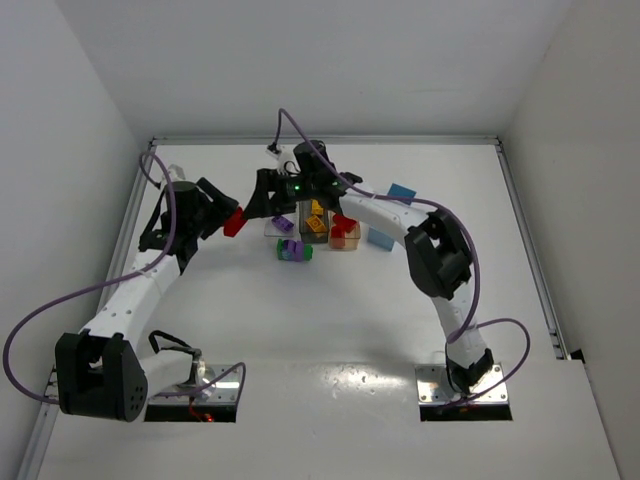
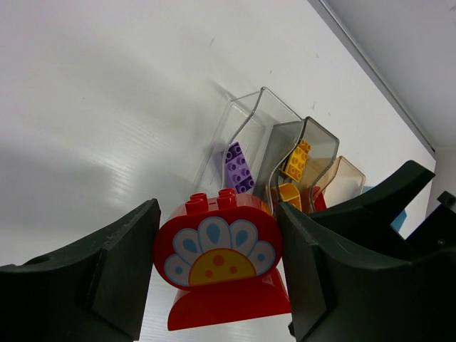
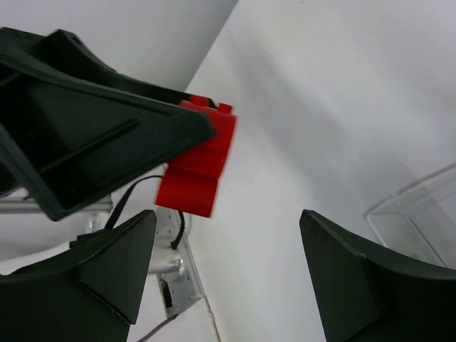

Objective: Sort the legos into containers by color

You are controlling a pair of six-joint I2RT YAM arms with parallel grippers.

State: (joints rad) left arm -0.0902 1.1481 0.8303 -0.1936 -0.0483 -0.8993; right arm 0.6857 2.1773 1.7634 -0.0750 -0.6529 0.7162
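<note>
**A:** What is on the left?

**B:** The left gripper point(image 2: 217, 274) is clamped on a red plastic brick with a white-petalled flower printed on its face point(image 2: 217, 260), with one black finger pressed to each side. It holds the brick over the white table point(image 1: 330, 330), just left of the row of bins.

**A:** And the other arm?

**B:** The right gripper point(image 3: 228, 263) comes in from the far side. Its fingers are spread wide with nothing between them. It points at the held brick and is near it, but apart.

**A:** And the bins?

**B:** There are four, side by side. Leftmost is the clear plastic bin point(image 2: 249, 117), with a purple studded brick point(image 2: 239, 167) lying in it. Next is the smoky grey bin point(image 2: 317, 142), which holds yellow-orange bricks point(image 2: 298, 160). Then comes the tan bin point(image 1: 345, 238) with a red brick point(image 1: 343, 224) inside. Last is the light blue bin point(image 1: 381, 237); I cannot tell what it holds.

**A:** Is anything loose?

**B:** A small cluster of purple and green bricks point(image 1: 293, 250) sits on the table, just on the near side of the clear and grey bins.
</note>
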